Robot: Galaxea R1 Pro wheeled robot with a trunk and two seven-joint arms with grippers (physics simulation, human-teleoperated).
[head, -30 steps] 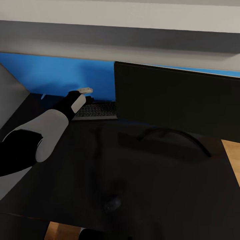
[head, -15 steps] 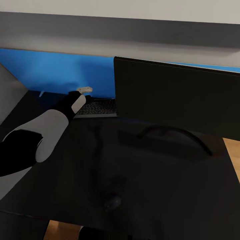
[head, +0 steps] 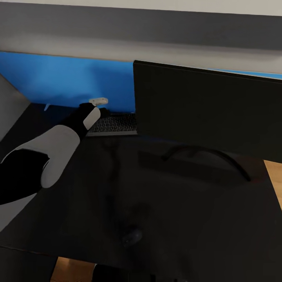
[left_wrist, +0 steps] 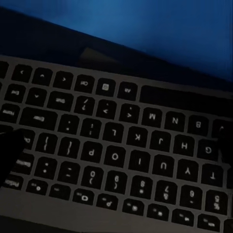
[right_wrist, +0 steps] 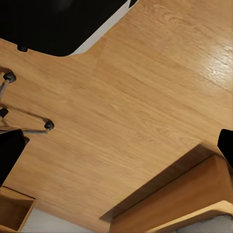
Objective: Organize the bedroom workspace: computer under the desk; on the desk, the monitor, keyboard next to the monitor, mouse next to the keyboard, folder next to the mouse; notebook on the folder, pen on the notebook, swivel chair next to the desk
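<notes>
Keyboard (head: 113, 125) lying flat on the dark desk (head: 98, 188) near its far edge, just left of the monitor (head: 207, 105), its right end tucked behind the monitor's left side. Seen close in the left wrist view (left_wrist: 116, 145): grey frame, dark keys with pale letters, dim light, a blue wall (left_wrist: 160, 29) beyond the far edge of the desk. Left gripper (head: 98, 107) reaching over the left end of the keyboard, dark wrist and white forearm stretching in from the near left corner of the desk; dark fingertips (left_wrist: 9, 155) at both sides of the wrist view, spread wide apart over the keys, nothing between them. Touching the keys or hovering: cannot tell. Monitor upright toward the far right of the desk, screen black, curved dark stand (head: 203, 160) on the desktop in front of it. Right gripper (right_wrist: 116, 145) looking at wooden floor (right_wrist: 145, 97), black fingertips at opposite edges of that view, apart and empty. Chair casters (right_wrist: 48, 125) and thin metal legs on the floor, wooden furniture (right_wrist: 194, 199) nearby.
</notes>
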